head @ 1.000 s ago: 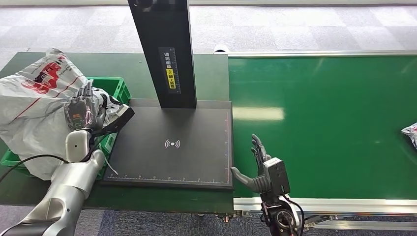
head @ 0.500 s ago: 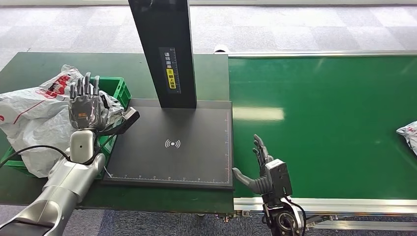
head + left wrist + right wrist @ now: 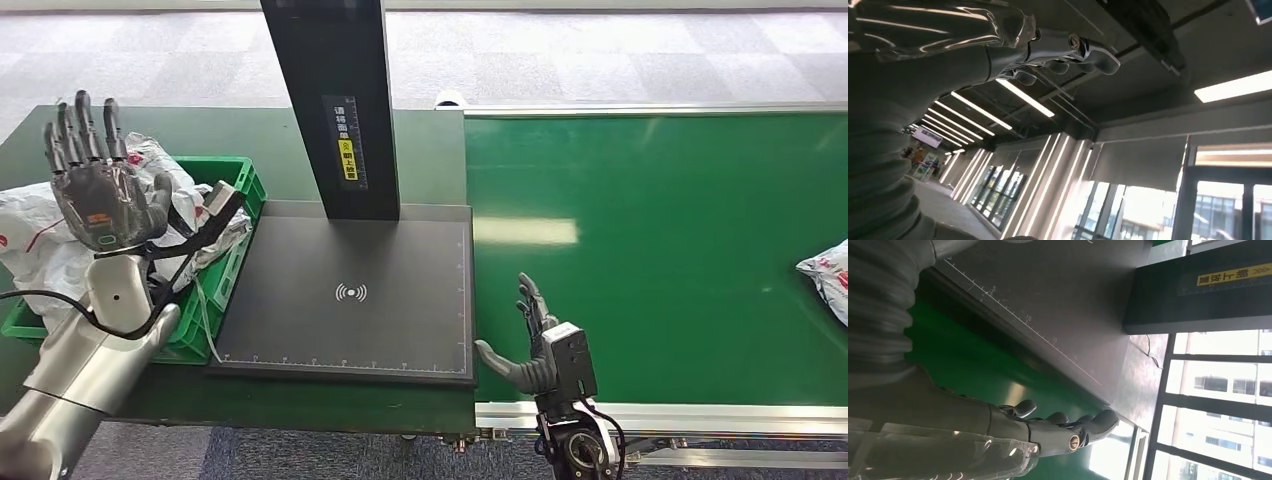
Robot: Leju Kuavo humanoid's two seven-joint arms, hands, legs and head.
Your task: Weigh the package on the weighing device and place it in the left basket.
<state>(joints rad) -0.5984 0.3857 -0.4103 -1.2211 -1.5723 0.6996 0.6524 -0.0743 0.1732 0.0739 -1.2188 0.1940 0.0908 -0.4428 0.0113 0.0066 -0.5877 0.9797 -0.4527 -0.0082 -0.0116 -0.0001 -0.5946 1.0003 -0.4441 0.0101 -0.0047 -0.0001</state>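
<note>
Package (image 3: 40, 245): white-grey plastic mailer bag with red print, soft and crumpled, lying in the left basket (image 3: 240, 180) at the left edge of the frame, spilling over its near-left rim. Long axis runs roughly left to right.

Relation to hands: the bag lies directly beneath and beside the left hand (image 3: 100, 195), which is raised above it, back toward the camera, fingers spread and upright, holding nothing. The left hand is much the nearer. The task looks all but complete; what remains, as I judge it, is for the arm to draw clear.

Left basket: green moulded plastic crate, slotted walls, on the dark green bench (image 3: 430, 150).

Weighing device (image 3: 350, 290): flat matt black plate with white ruler marks along its edges and a wireless symbol at centre; black upright post (image 3: 335, 100) with yellow label behind. Nothing on it.

Right hand (image 3: 525, 345): lower centre, spread, empty, at the plate's right edge.

Conveyor belt (image 3: 650, 250): glossy green, right half. A second white bag (image 3: 825, 275) at the right edge.
</note>
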